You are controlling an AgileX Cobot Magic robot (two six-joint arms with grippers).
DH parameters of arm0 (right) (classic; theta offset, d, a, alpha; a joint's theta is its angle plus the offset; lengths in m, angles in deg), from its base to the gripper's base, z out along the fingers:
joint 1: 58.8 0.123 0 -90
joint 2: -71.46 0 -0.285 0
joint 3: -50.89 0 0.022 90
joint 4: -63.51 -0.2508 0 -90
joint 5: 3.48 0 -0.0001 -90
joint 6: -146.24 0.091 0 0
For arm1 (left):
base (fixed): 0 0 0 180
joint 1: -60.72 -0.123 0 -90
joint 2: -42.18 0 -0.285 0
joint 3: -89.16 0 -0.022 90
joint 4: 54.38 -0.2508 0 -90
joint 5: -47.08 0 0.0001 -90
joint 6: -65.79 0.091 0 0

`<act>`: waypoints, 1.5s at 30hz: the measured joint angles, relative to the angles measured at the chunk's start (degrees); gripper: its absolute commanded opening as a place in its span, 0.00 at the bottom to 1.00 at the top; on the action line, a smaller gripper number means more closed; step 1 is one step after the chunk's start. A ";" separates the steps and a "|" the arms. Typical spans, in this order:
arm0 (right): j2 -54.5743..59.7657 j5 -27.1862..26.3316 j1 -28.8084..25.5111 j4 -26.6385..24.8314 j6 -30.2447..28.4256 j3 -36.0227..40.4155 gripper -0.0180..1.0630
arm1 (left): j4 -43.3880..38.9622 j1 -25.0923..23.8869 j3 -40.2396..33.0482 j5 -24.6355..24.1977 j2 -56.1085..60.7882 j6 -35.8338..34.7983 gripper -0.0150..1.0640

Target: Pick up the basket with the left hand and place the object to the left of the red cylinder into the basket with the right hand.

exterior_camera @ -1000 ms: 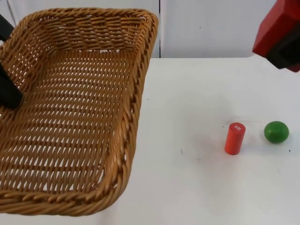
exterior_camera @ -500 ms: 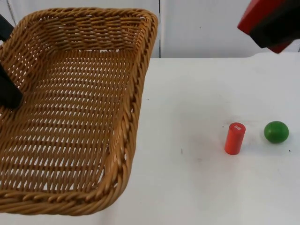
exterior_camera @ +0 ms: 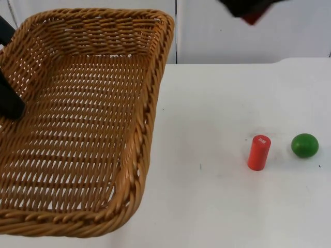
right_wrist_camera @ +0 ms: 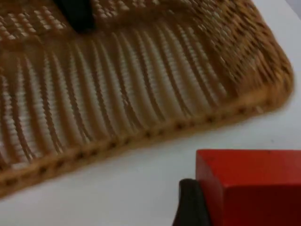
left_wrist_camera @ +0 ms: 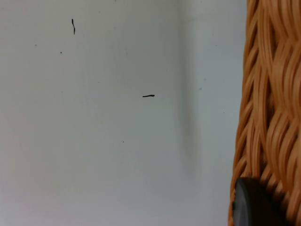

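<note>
Left gripper [exterior_camera: 9, 103] grips basket [exterior_camera: 83, 124] rim; right gripper [exterior_camera: 248, 8] holds red block [right_wrist_camera: 249, 186]

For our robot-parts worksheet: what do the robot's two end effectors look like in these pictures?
Both are plain black. The left end effector, at the wicker basket's rim, has a rounded black fingertip. The right end effector, up by the partition wall, has a slim black fingertip beside a red block.

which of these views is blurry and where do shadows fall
Right wrist view: the basket weave is smeared by motion, the red block stays crisper. Top view: sharp, with soft shadows under the basket edge and beside the red cylinder and green ball. Left wrist view: a faint shadow band on the table beside the rim.
</note>
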 measured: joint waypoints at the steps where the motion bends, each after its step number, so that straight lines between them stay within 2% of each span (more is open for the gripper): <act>1: 1.69 0.12 1.43 0.00 0.11 -2.00 0.01 | 0.00 0.00 0.00 0.00 0.00 0.00 0.01; 3: 3.79 0.12 2.83 0.00 0.11 -3.73 0.01 | 0.00 0.00 0.00 0.00 0.00 0.00 0.01; 7: 12.34 0.31 6.82 -0.11 1.17 -12.13 0.01 | 0.00 0.00 0.00 0.00 0.00 0.00 0.01; 9: 13.46 0.31 7.06 -0.11 1.30 -13.24 0.01 | 0.00 0.00 0.00 0.00 0.00 0.00 0.01; 13: 22.02 3.13 8.88 0.11 2.63 -21.64 0.01 | 0.00 0.00 0.00 0.00 0.00 0.00 0.01; 16: 24.77 4.21 9.25 0.72 3.35 -24.13 0.01 | 0.00 0.00 0.00 0.00 0.00 0.00 0.01; 32: 30.92 4.87 9.38 2.03 4.09 -25.64 0.02 | 0.00 0.00 0.00 0.10 0.00 0.00 0.01; 34: 31.89 4.77 9.38 2.25 4.09 -25.64 0.06 | 0.00 0.00 0.00 0.10 0.00 0.00 0.01; 36: 32.16 4.77 9.49 2.38 4.09 -25.64 0.17 | -0.16 0.00 0.00 0.10 0.00 0.00 0.01; 37: 32.34 4.77 9.49 2.38 4.09 -25.64 0.17 | -0.31 0.00 0.00 0.10 0.00 0.00 0.01; 39: 32.49 4.77 9.57 2.38 4.09 -25.64 0.30 | -0.40 0.00 0.00 0.10 0.00 0.00 0.01; 41: 32.49 4.65 9.57 2.38 4.09 -25.64 0.48 | -0.40 0.00 0.00 0.10 0.00 0.00 0.01; 42: 32.49 4.65 9.57 2.38 4.25 -25.64 0.48 | -0.40 0.00 0.00 0.10 0.00 0.00 0.01; 45: 32.49 4.12 9.61 2.38 5.40 -25.64 0.72 | -0.40 0.00 0.00 0.10 0.00 0.00 0.01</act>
